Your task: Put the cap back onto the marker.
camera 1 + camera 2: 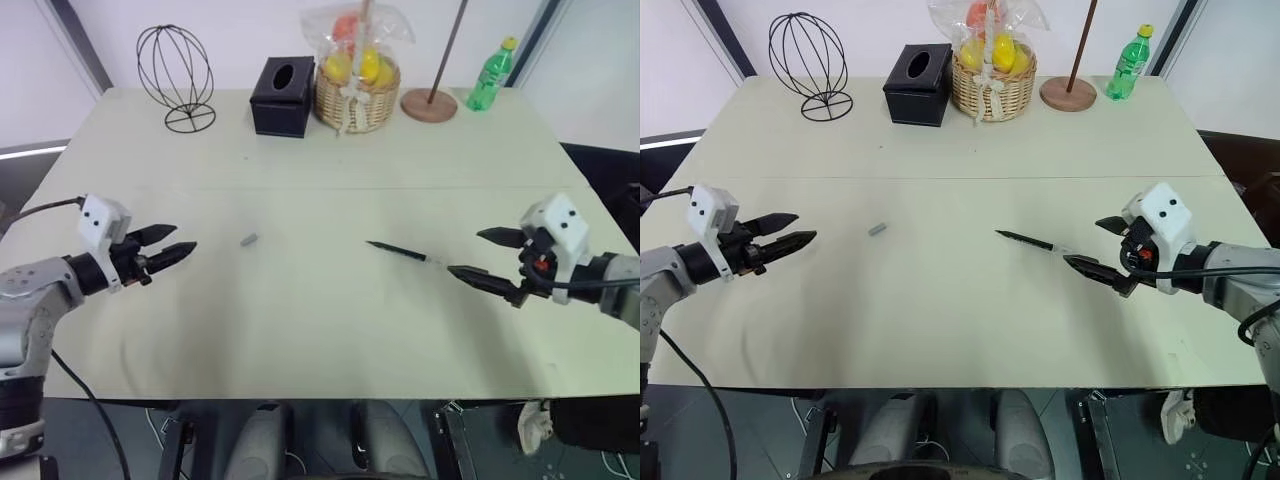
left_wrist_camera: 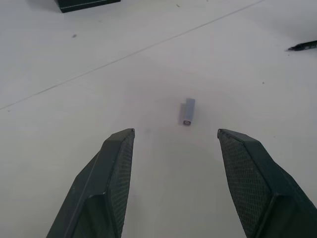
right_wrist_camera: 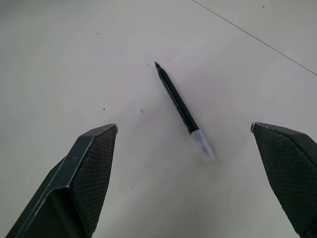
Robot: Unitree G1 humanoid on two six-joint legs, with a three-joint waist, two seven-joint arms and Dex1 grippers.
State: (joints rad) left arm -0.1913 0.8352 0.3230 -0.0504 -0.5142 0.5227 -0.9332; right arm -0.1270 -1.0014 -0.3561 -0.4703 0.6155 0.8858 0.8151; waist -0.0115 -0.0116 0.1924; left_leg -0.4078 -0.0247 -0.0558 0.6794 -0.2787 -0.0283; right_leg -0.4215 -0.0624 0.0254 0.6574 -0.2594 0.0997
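The small grey cap [image 1: 249, 239] lies on the pale table, left of centre; it shows in the left wrist view [image 2: 186, 111] a short way ahead of the fingertips. My left gripper [image 1: 178, 241] hovers open to the cap's left, pointing at it, nothing between its fingers. The thin black marker [image 1: 398, 251] lies right of centre, pointed tip toward the table's middle, pale end toward my right gripper [image 1: 470, 254]. That gripper stands wide open just right of the marker's pale end [image 3: 202, 144], holding nothing.
Along the table's far edge stand a wire globe ornament [image 1: 176, 76], a black tissue box [image 1: 282, 96], a wicker fruit basket [image 1: 357, 82], a wooden pole on a round base [image 1: 430, 103] and a green bottle [image 1: 491, 76]. A seam [image 1: 320, 188] crosses the table.
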